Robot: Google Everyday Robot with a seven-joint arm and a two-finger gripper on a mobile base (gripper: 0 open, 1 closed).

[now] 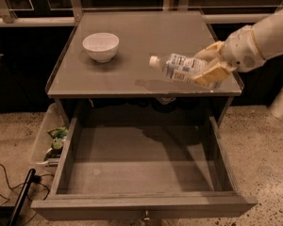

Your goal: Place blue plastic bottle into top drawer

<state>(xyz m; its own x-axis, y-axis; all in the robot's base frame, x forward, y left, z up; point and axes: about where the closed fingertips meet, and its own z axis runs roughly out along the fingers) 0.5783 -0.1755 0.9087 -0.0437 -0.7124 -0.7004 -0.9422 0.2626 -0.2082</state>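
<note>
Gripping the base end of the blue plastic bottle [177,66], the claw [206,64] sits at the right of the scene, over the front right corner of the counter [127,79]. Its tan fingers [211,73] are closed on the bottle from its front and back sides.

The bottle lies nearly level, its long axis running left from the claw and its white cap [153,60] pointing toward the middle of the counter. A shadow on the surface beneath it suggests it hangs clear of the counter rather than resting on it.

The top drawer [132,149] stands pulled out directly below and in front of the counter's front edge, its flat bottom bare. From the claw the drawer lies downward and toward the camera, so the move likely calls for carrying the bottle forward past the counter edge before lowering it. With the bottle held crosswise, its length should fit easily between the drawer's side walls.
</note>
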